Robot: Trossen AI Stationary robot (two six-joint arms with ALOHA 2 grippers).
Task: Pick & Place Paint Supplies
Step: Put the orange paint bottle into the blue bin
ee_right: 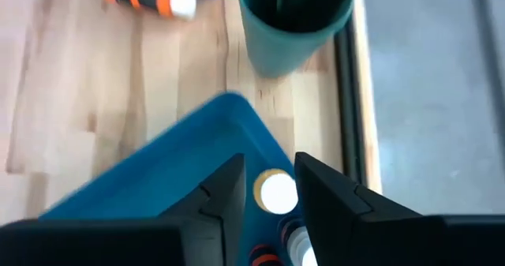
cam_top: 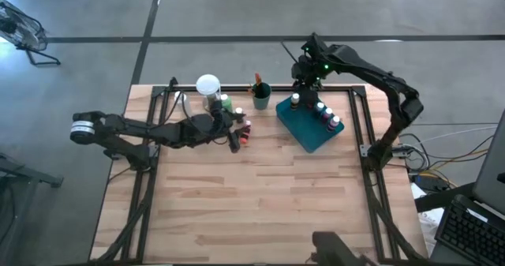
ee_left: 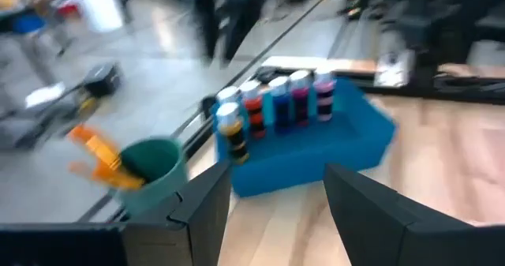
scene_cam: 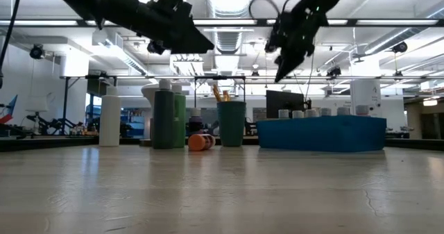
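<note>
From above I see my right pincer (cam_top: 298, 83) hanging over the far left corner of the teal tray (cam_top: 309, 132), right of centre in the upper half of the frame. In its wrist view a white-capped bottle (ee_right: 276, 192) stands directly below the gap between the two dark fingers (ee_right: 223, 193), which are parted around nothing, so that pincer is released and empty. More capped bottles (cam_top: 325, 114) stand in a row along the tray's far edge. My left pincer (cam_top: 235, 136) sits left of centre, raised above the bench (cam_top: 260, 195), its fingers spread with nothing between them, looking toward the tray and the row of bottles (ee_left: 276, 102). Just beside it a small cluster of bottles (cam_top: 239, 118) stands on the bench, and an orange-banded bottle (scene_cam: 201, 141) lies on its side near the teal cup (cam_top: 261, 97). The cup holds orange-handled brushes (ee_left: 99, 157) and stands between the cluster and the tray. A round white-topped object (cam_top: 208, 85) stands behind the cluster.
</note>
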